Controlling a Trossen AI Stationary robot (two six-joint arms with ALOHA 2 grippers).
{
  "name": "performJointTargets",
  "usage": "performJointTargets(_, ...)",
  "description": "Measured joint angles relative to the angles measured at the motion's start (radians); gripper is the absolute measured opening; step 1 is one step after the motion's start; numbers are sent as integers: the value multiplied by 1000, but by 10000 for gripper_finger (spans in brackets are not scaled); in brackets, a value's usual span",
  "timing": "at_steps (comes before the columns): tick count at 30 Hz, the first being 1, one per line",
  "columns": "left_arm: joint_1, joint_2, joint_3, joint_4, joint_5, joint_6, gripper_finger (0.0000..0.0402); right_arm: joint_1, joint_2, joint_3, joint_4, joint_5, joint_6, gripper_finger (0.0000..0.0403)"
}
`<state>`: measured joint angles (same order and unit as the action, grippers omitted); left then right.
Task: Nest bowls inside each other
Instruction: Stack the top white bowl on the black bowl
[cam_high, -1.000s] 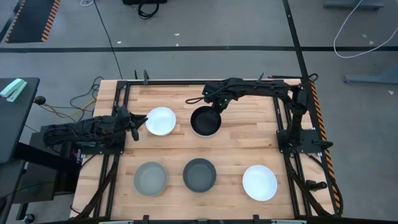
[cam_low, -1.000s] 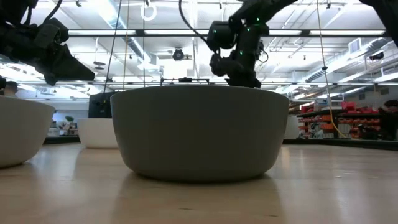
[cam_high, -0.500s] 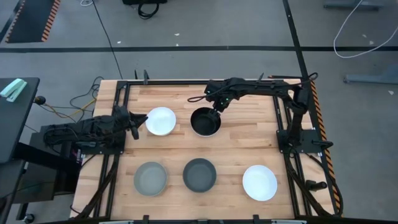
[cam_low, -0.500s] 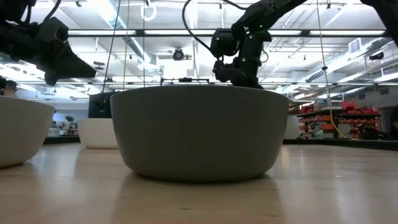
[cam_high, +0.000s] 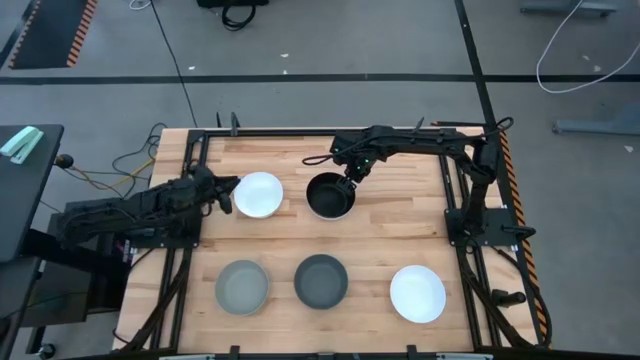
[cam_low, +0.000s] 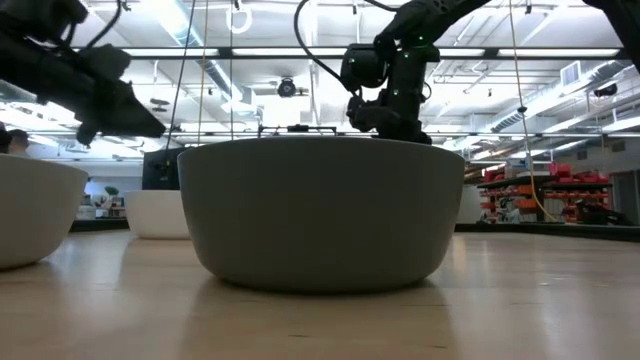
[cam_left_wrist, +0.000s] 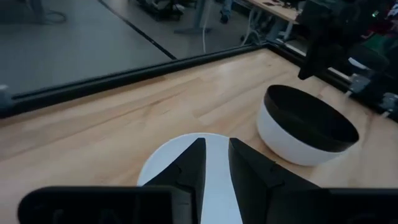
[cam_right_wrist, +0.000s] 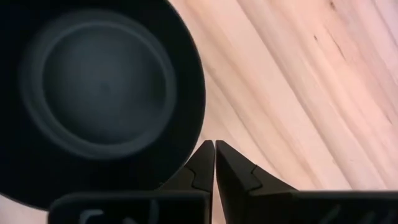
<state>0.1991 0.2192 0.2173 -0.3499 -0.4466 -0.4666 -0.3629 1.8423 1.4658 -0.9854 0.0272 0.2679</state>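
Wooden tabletop (cam_high: 380, 230) seen from above, carrying five visible bowls in two rows. Left arm (cam_high: 120, 210) reaches in from the left edge; right arm (cam_high: 430, 140) reaches from the far right corner toward the centre. Far row: white bowl (cam_high: 259, 194) at left and, beside it, a bowl with a black interior and white outer wall (cam_high: 330, 196), the two apart. Near row, left to right: light grey bowl (cam_high: 243, 287), dark grey bowl (cam_high: 321, 280) and a second white bowl (cam_high: 417, 293), each standing alone and none nested. In the low view the dark grey bowl fills the foreground. Left end effector (cam_left_wrist: 214, 171) hovers over the left edge of the far-row white bowl, its two fingers parted by a narrow gap, with the bowl's rim below and nothing gripped between them. Right end effector (cam_right_wrist: 214, 163) sits just outside the far right rim of the black-lined bowl; its fingertips stand almost together, separated by a thin slit, and hold nothing.
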Motion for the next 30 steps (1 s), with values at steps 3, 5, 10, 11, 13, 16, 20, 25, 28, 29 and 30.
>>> performJointTargets(3,62,69,24,28,90,4,82,6,0,0,-11,-1,-1,24)
performJointTargets(5,109,125,65,17,140,6,81,10,0,0,-20,-7,1,24)
performJointTargets(10,220,288,231,-146,271,37,79,22,0,0,-64,-10,11,25)
performJointTargets(11,241,322,266,-185,294,53,80,22,0,0,-70,-11,18,25)
performJointTargets(13,279,394,337,-255,334,83,83,27,0,0,-83,-10,25,24)
performJointTargets(16,328,497,422,-322,389,143,88,36,0,0,-94,-10,25,24)
performJointTargets(20,386,636,485,-375,480,173,93,57,0,0,-100,-4,24,26)
performJointTargets(25,475,801,498,-438,580,226,91,101,0,0,-131,26,20,28)
performJointTargets(28,534,873,498,-441,581,272,88,134,-5,0,-135,46,21,28)
performJointTargets(29,552,891,498,-441,581,273,87,147,-9,0,-133,53,25,28)
performJointTargets(30,567,910,498,-436,580,275,87,158,-14,0,-133,57,27,28)
